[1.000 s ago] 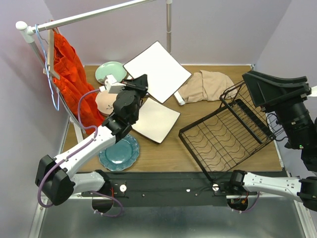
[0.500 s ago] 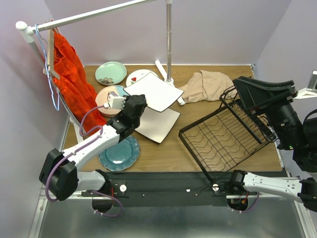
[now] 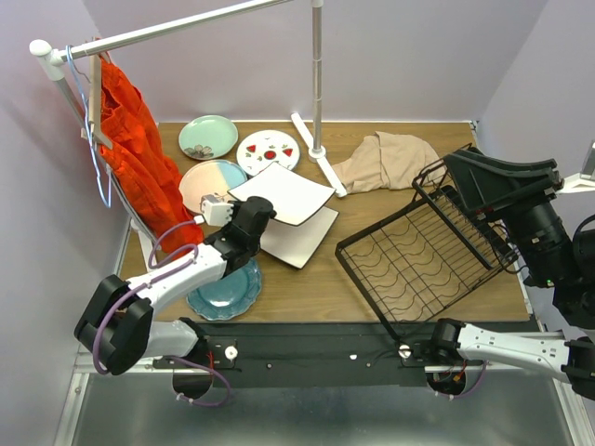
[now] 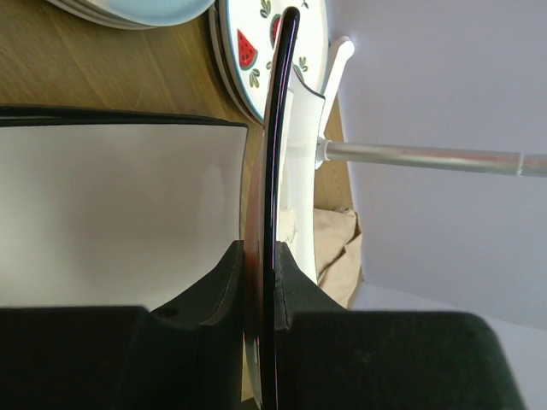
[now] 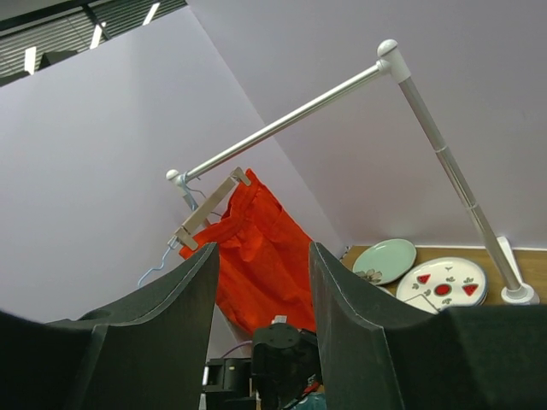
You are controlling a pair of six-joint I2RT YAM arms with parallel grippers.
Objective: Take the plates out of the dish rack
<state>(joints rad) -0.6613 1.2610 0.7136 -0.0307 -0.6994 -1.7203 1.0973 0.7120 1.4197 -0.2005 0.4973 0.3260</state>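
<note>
Top external view is showing the dish rack (image 3: 423, 255) sitting on the right half of the tabletop (image 3: 316, 288). No plate is standing in any slot I can see, though the right gripper (image 5: 261, 256) is hanging over the rack's far corner and hiding a little of it.

The square white plate (image 3: 284, 192) is coming down. A second ago it was riding high and filling much of the back of the view. Now it is hovering low and tilted, overlapping the second square plate (image 3: 302, 240), which is lying flat left of the rack. Whether the two are touching I cannot tell.

Its descent is uncovering the red-spotted plate (image 3: 267, 151) and the pink-and-blue plate (image 3: 209, 178) behind it. The pale green plate (image 3: 207, 137) and the teal scalloped plate (image 3: 223, 286) are staying where they were.

The left gripper (image 3: 251, 218) is carrying the square plate, and the left wrist view shows its jaws clamping the dark rim edge-on. The right gripper has barely shifted. Its jaws are standing apart with nothing between them, pointing up toward the clothes rail (image 5: 291, 111).

My reading is that this is probably the last plate out of the rack, so the task is nearing its end and only the set-down and release remain.
</note>
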